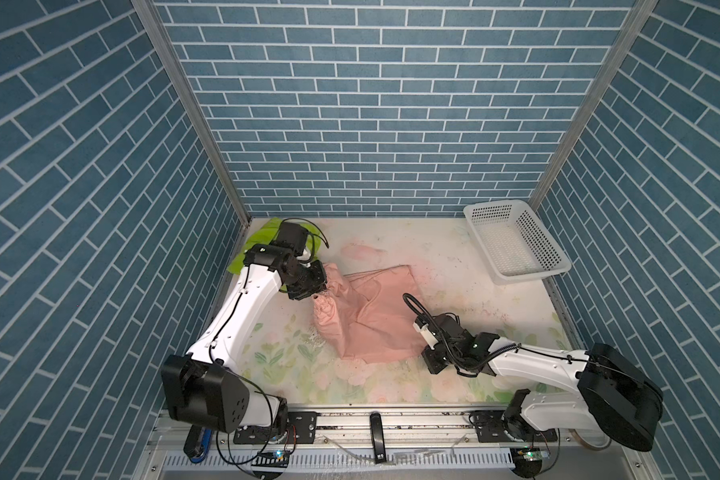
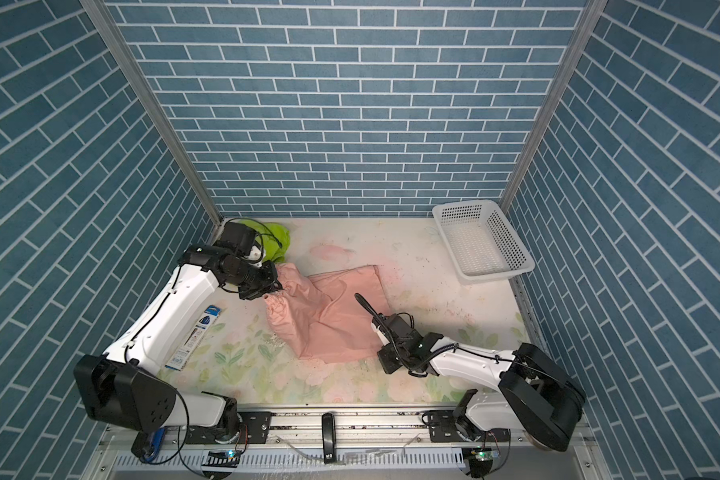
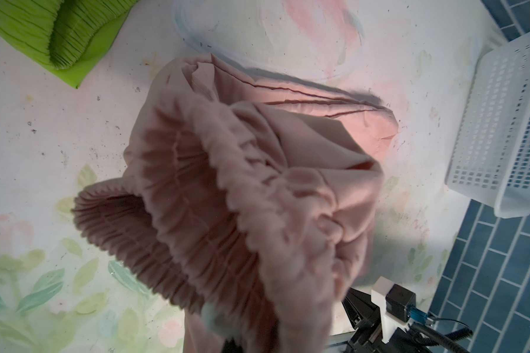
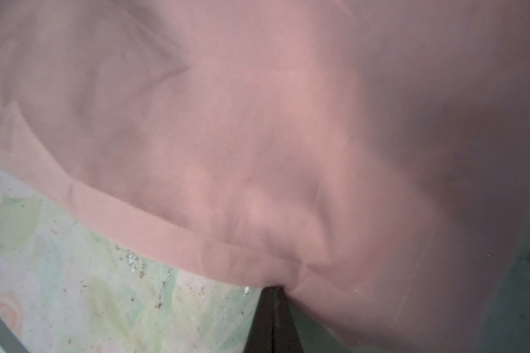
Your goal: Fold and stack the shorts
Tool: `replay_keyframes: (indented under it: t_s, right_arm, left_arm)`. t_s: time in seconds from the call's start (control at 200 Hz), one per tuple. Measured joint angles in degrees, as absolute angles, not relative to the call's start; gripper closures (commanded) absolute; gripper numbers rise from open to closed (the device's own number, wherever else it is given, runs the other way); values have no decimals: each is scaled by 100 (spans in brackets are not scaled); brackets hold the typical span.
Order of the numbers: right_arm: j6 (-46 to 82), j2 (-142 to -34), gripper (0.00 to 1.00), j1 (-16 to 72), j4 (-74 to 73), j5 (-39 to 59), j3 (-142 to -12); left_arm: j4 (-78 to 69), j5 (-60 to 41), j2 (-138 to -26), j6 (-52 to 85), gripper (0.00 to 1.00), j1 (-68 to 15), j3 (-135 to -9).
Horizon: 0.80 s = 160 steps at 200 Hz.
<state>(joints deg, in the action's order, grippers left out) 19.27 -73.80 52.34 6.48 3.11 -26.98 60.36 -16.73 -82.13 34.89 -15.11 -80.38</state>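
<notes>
1. Left gripper (image 1: 323,293) is pinched shut on the puffy waistband (image 3: 178,195) of the pink shorts (image 1: 371,320) — thin salmon cloth with a gathered, stretchy top. It seems to hold that end up well off the table.
2. Behind that arm, in the far left corner, lie the green shorts (image 1: 258,237). They are bright lime cloth with the same crinkly top, bunched up and partly hidden by the arm. They sit just beside the left gripper, so I think they could get snagged.
3. The pink shorts spread across the middle of the flowery table mat (image 1: 391,386). One leg points toward the back wall and the other reaches toward the right arm. This cloth looks very light and floppy, so it will likely sag and slide wherever nobody holds it. The thick waistband and the stitched hem look like the best places to grab.
4. Right gripper (image 4: 273,295) is squeezed closed on the bottom hem of the near leg, low by the mat.
5. Far right at the back sits a white plastic basket with little holes (image 1: 545,245) — well apart from the shorts and not in the way.
</notes>
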Motion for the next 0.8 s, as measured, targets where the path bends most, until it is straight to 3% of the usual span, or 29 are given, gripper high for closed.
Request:
replay_keyframes:
  t_s: [0.36, 0.8]
  right_arm:
    - [2342, -7146, 100, 5236, -510, 344, -2064]
    - [2425, -7026, 100, 5341, -1048, 322, -1734]
  left_arm:
    - [6134, -908, -9358, 4165, 100, -2880, -9205]
    - [6165, -565, -10499, 4506, 100, -3717, -10095]
